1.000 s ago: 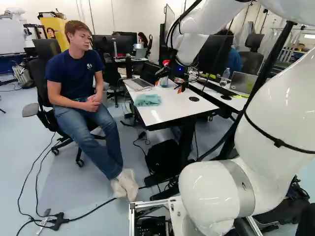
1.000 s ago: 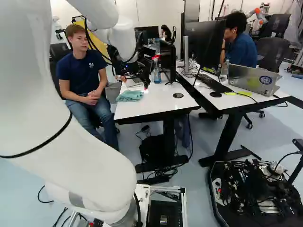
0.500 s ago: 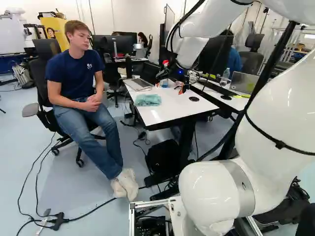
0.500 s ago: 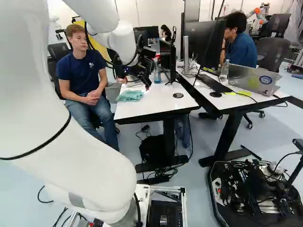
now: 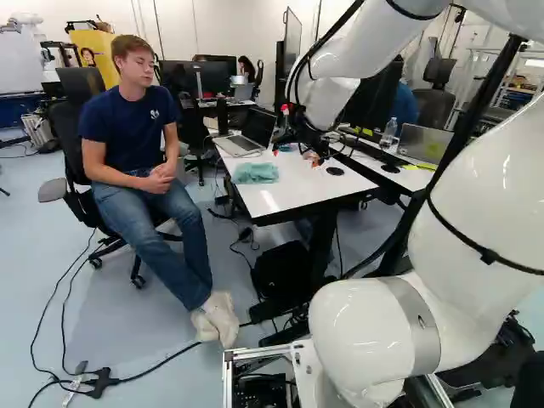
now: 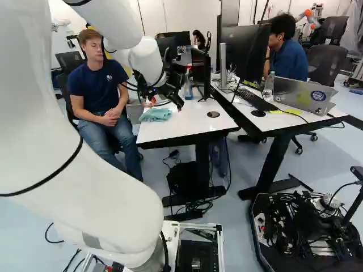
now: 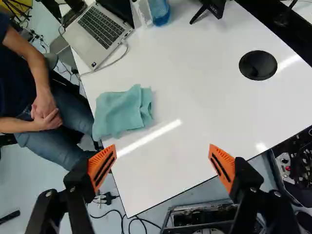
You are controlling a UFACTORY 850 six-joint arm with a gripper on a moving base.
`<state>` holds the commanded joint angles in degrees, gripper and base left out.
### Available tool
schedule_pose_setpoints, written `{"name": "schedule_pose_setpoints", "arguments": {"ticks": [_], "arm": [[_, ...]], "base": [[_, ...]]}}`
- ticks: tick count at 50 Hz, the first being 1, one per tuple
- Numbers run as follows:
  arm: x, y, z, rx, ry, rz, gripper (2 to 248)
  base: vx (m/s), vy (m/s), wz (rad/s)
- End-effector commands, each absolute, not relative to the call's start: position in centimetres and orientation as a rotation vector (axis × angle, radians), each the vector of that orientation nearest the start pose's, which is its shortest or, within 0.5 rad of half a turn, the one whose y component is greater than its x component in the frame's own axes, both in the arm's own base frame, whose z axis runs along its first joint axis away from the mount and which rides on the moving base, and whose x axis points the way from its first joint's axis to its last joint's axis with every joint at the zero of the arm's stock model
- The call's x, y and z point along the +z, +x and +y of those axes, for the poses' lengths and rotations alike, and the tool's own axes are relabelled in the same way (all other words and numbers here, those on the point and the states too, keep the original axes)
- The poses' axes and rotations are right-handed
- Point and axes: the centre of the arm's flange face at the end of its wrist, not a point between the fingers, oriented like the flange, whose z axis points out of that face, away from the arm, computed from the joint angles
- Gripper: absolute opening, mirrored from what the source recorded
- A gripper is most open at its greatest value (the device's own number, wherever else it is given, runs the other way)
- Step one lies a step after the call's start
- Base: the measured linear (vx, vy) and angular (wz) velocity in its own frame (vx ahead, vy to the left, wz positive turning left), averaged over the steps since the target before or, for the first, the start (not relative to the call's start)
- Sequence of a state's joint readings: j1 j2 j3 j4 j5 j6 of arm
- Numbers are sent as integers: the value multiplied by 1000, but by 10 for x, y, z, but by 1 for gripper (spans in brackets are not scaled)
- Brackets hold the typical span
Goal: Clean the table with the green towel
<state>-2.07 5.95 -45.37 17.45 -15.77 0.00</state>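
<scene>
1 towel (image 7: 123, 112) ahead of parted jaws

The wrist view's edge cuts off the laptop's screen (image 7: 120, 9).

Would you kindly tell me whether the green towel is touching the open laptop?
Apart: the wrist view shows white tabletop between the towel and the laptop.

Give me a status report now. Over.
Black two-fingered tool open, empty. Folded green cloth towel ungripped on white, flat tabletop. Possible obstruction: person seated beside it.
</scene>
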Motion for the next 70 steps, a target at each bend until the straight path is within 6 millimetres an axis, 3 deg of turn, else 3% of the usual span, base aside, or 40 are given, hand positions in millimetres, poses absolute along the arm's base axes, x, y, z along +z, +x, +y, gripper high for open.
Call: {"name": "schedule_pose_setpoints", "arguments": {"ticks": [32,70], "arm": [[480,407,-11,-1162,-2819,361,247],[416,346,-9,-1521,-2742,193,247]], "base": [[0,0,0],[0,0,0]]}}
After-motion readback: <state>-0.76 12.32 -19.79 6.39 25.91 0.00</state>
